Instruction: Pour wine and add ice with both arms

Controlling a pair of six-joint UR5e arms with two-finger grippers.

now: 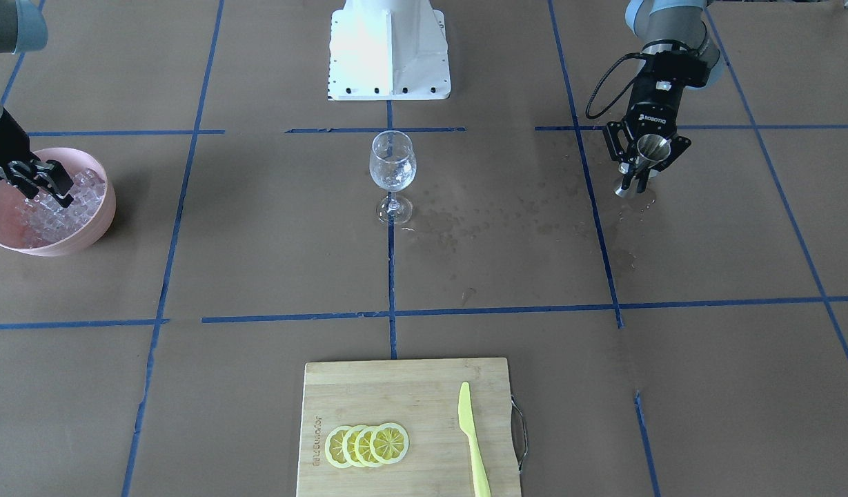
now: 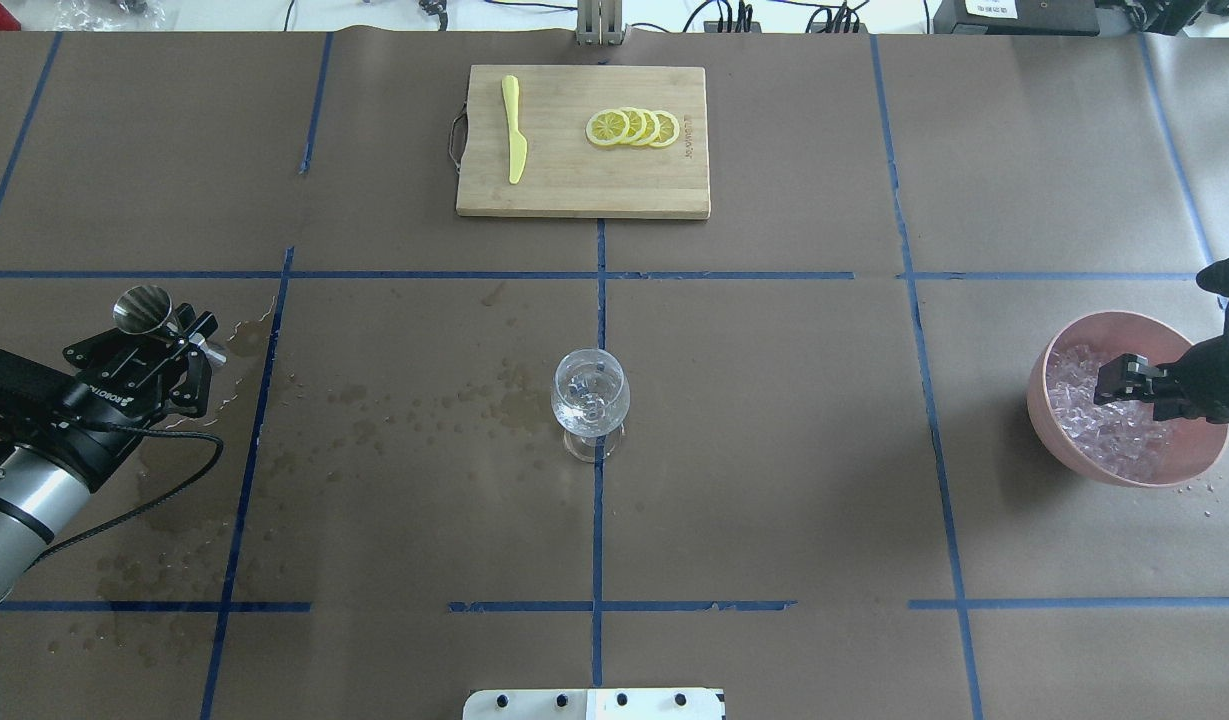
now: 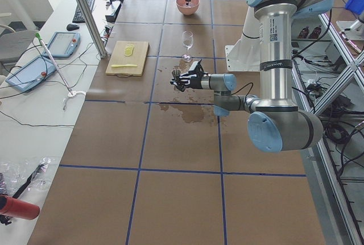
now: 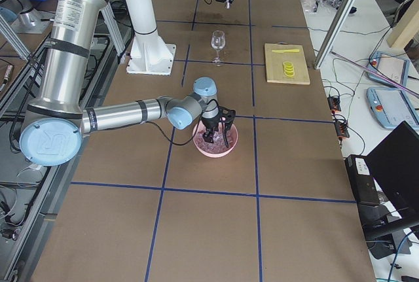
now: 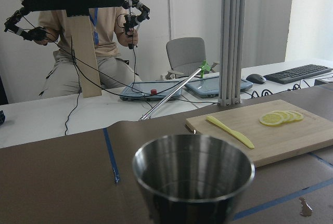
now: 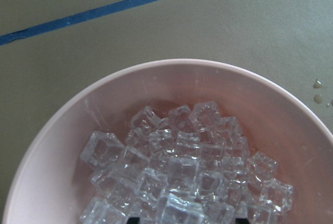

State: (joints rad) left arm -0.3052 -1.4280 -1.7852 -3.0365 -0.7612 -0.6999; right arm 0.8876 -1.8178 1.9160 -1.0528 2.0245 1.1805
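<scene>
Ice lies in a heap of small clear cubes inside a pink bowl, far out on the robot's right side of the tabletop. The right fingers dip down into the bowl, right on top of the heap. They are spread wide, with many cubes between the two tips, and they grip none of them. Wine is hard to find. The wine glass stands upright in the middle of the tabletop, on a blue tape line. Something clear glints low in its bowl, but I cannot tell if that is wine, ice or both. Far out on the other side, the left fingers are closed tight on a shiny metal cup. They hold it around its thin middle with the wide mouth up. The cup is well above the tabletop, and its foot does not touch. Its inside looks dark, so I cannot tell what is in it. Wet spots dot the brown paper between the cup and the glass. Across the tabletop from the robot lies a wooden board. On it are four lemon slices in a row, each one partly over the next. A yellow-green knife lies near them, not touching. The robot's white base stands behind the glass.
</scene>
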